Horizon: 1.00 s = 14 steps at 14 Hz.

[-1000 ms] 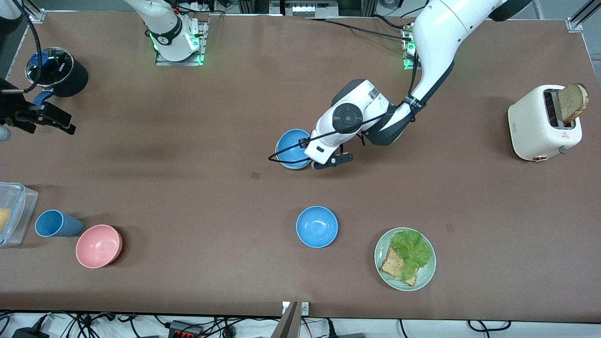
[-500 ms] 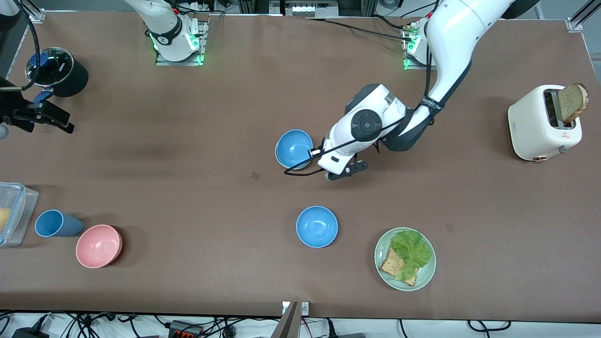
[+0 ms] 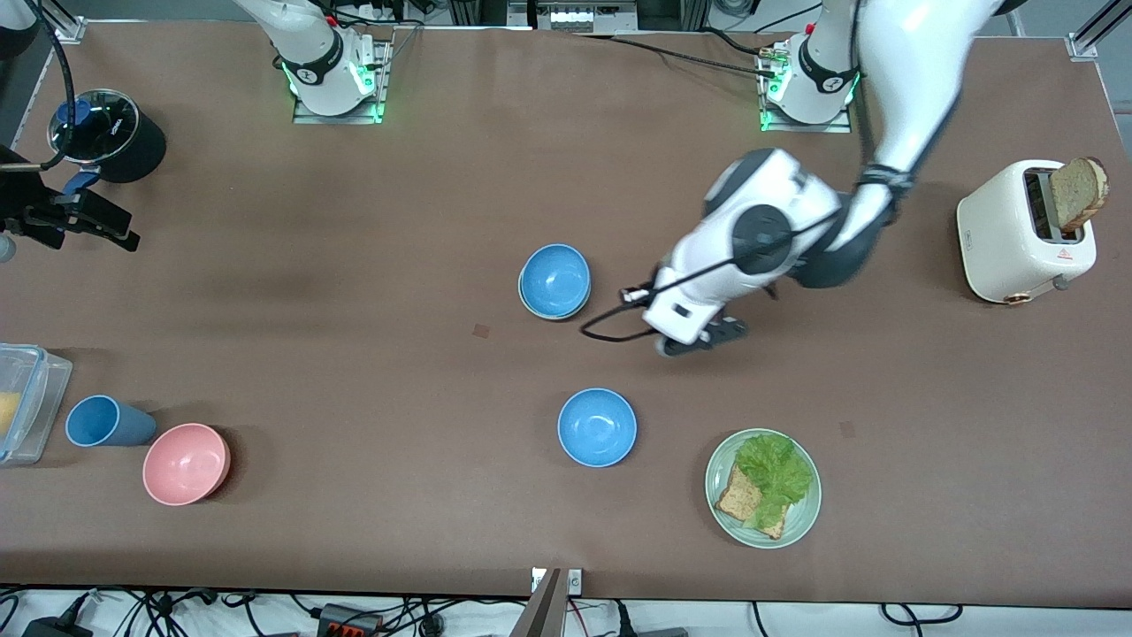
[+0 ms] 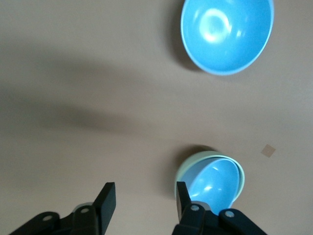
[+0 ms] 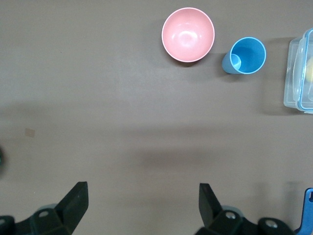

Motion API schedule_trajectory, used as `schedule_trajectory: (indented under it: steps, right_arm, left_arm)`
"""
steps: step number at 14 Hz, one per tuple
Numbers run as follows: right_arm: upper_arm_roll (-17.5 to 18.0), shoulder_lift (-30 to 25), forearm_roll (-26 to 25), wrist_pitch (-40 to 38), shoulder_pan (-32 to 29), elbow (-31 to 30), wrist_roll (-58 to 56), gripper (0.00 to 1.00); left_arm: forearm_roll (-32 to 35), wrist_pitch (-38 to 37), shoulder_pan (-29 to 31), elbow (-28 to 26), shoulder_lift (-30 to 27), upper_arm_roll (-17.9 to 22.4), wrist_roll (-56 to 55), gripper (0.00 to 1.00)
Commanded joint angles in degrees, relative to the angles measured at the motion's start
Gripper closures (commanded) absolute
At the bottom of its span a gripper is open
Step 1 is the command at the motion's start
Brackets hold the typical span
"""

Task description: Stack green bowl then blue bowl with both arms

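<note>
Toast plate [image 3: 800,518]: nearest the camera, lettuce and toast on it, not part of my job.
Pink bowl [image 3: 186,463]: near the front edge toward the right arm's end, blue cup [image 3: 104,421] just beside it, clear box [image 3: 25,402] next to that.
Spare blue bowl [image 3: 597,426]: alone on the table, nearer the camera than the stack, well apart from it.
Blue bowl [image 3: 554,280]: mid-table, nested inside the green bowl [image 4: 188,166]; in the left wrist view I see the pale green rim ringing it.
Left gripper [image 3: 699,341]: fingers [image 4: 107,198] spread, holding nothing, up over bare table beside the stack toward the left arm's end.
Toaster [image 3: 1017,232]: at the left arm's end, bread slice sticking out.
Right gripper [image 5: 142,200]: fingers spread wide, empty, hanging over bare table at the right arm's end by the black pot [image 3: 110,134]; this arm waits.
Progress: I judge the stacking done, blue on green, nothing held.
Left to do: only clearing the arms, as far as I can tell.
</note>
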Motion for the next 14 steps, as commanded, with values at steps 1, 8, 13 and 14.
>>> schedule_trajectory:
  steps: [1, 8, 13, 14]
  right_arm:
    - [-0.1, -1.3, -0.8, -0.1, 0.1, -1.0, -0.3, 0.0]
    - [-0.4, -1.3, -0.9, -0.2, 0.0, -1.0, -0.5, 0.0]
    - [-0.2, -1.3, -1.2, 0.2, 0.2, -1.0, -0.5, 0.0]
    - [-0.1, -1.3, -1.2, 0.2, 0.3, -1.0, -0.5, 0.0]
  left_arm:
    - [0.8, -2.4, 4.7, 1.1, 0.0, -1.2, 13.0, 0.15]
    - [1.5, -7.9, 12.7, 1.4, -3.3, -0.9, 40.2, 0.0]
    - [0.9, -15.0, 17.3, 5.8, -4.6, 0.0, 52.1, 0.0]
    - [0.8, -15.1, 17.3, 5.2, -6.5, 1.7, 53.1, 0.0]
